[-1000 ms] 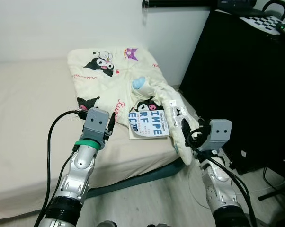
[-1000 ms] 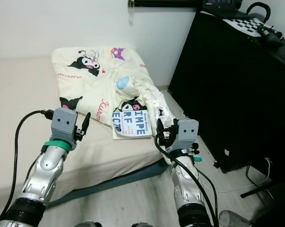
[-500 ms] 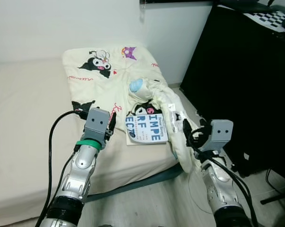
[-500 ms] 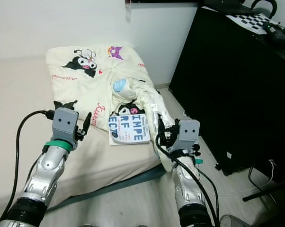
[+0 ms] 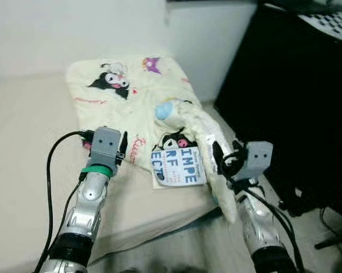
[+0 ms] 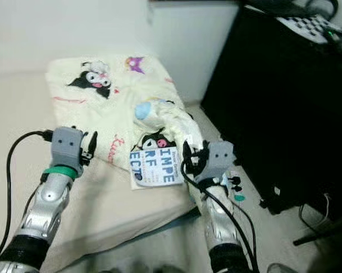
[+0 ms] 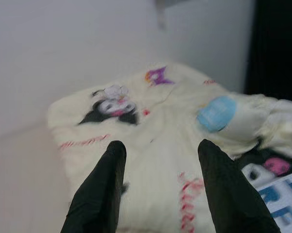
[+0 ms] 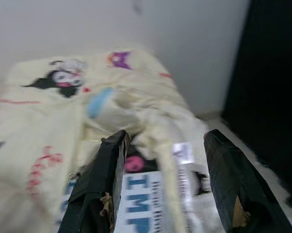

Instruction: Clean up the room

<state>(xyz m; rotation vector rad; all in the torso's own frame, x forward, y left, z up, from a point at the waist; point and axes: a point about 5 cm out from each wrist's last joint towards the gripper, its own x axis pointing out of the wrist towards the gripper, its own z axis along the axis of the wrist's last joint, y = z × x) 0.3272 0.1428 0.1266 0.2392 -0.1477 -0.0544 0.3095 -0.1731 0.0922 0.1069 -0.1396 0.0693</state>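
From the head cameras you are looking down at a bed (image 5: 23,170) with a cream cartoon-print blanket (image 5: 137,96) bunched at its far right corner, one fold trailing off the edge beside a black cabinet (image 5: 296,102); a white book (image 5: 179,166) with blue lettering is lying on the blanket's near edge; your left gripper (image 5: 121,149) is hovering over the bed just left of the blanket, your right gripper (image 5: 219,156) is sitting just right of the book by the hanging fold. In the left wrist view the fingers (image 7: 102,194) are standing spread, holding nothing, aimed at the blanket; in the right wrist view the fingers (image 8: 100,189) are likewise spread and empty, framing the book and blanket.
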